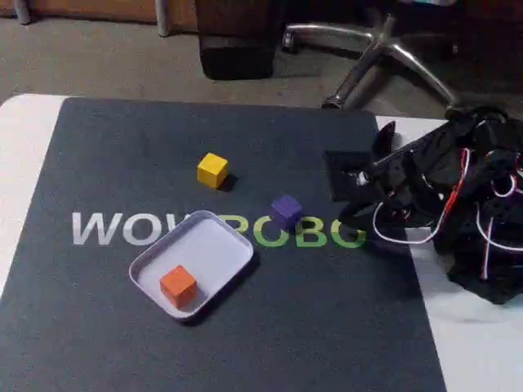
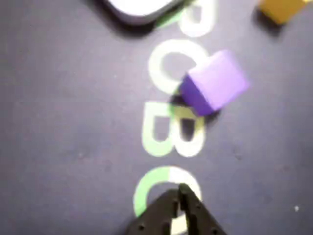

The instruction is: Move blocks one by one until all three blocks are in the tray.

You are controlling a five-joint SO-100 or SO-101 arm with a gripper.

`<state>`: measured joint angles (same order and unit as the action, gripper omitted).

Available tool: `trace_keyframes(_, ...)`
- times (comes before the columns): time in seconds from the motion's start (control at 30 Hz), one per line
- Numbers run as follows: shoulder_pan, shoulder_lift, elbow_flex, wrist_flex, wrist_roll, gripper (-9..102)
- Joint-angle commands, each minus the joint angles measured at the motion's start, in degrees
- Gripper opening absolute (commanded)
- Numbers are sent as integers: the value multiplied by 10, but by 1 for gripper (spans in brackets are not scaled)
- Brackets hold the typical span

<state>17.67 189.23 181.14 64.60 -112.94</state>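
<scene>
In the wrist view the pincer [image 2: 178,196] is seen at the bottom edge, and its two dark fingertips are brought together with nothing between them, above a green and white letter printed on the mat. In the fixed view the black arm [image 1: 433,204] with its white and red cables is found at the right side of the bench [image 1: 24,139], folded low, and the pincer itself cannot be made out clearly there. The purple block [image 2: 215,82] is seen ahead of the fingertips in the wrist view, apart from them, resting on the dark mat [image 1: 327,327] beside the green letters and turned a little so that one corner points toward the camera. In the fixed view the purple block [image 1: 286,211] lies on the green lettering, just beside the right corner of the tray [image 1: 219,245]. The pale tray is placed at an angle on the mat, over the printed word, and the orange block [image 1: 178,285] is lying inside it, near its lower end. The yellow block [image 1: 212,170] stands on the mat above the tray in the fixed view, apart from it and from the purple block. Behind the bench a floor and the metal legs of a chair [image 1: 384,49] are visible.
</scene>
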Motion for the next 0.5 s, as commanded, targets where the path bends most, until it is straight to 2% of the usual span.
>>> trace_keyframes(0.0, 2, 3, -57, 12, 4, -5)
trace_keyframes(0.27, -17, -18, -203, 130, 9, -4)
trace_keyframes(0.47, -17, -135, -281, 132, 1, -3)
